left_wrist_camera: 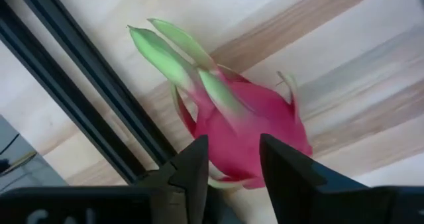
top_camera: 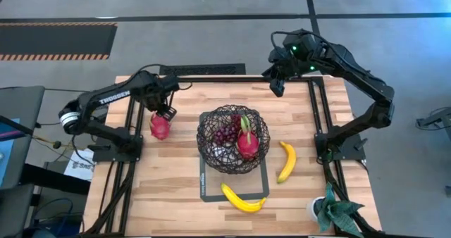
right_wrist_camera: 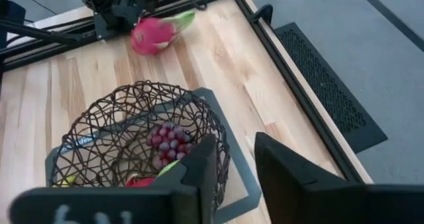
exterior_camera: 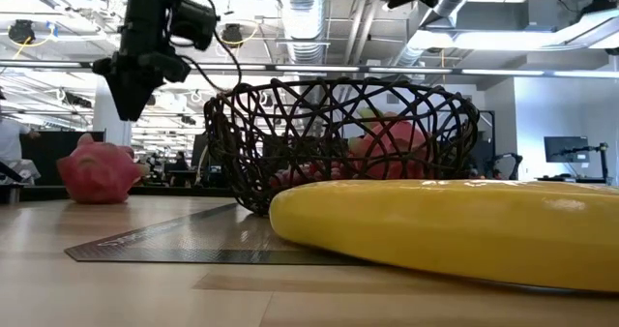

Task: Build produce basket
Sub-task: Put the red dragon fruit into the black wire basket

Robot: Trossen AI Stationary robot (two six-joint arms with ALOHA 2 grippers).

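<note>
The dark wire basket (top_camera: 206,141) stands on a grey mat at mid-table. Inside it are a pink dragon fruit (top_camera: 246,143) and dark red grapes (top_camera: 225,134). A second dragon fruit (top_camera: 160,127) lies on its side on the wood left of the basket. My left gripper (top_camera: 167,112) hangs open just above it without touching; the low view shows a gap between gripper (exterior_camera: 126,100) and fruit (exterior_camera: 97,170). Two bananas lie on the table, one right of the basket (top_camera: 286,160), one at its near side (top_camera: 243,199). My right gripper (top_camera: 277,83) is open, raised over the far right corner.
A green potted plant (top_camera: 335,213) stands at the near right corner. Black frame rails (top_camera: 130,174) run along the table's left and right sides. The grey mat (top_camera: 211,190) reaches out from under the basket toward the near edge. Bare wood lies at the near left.
</note>
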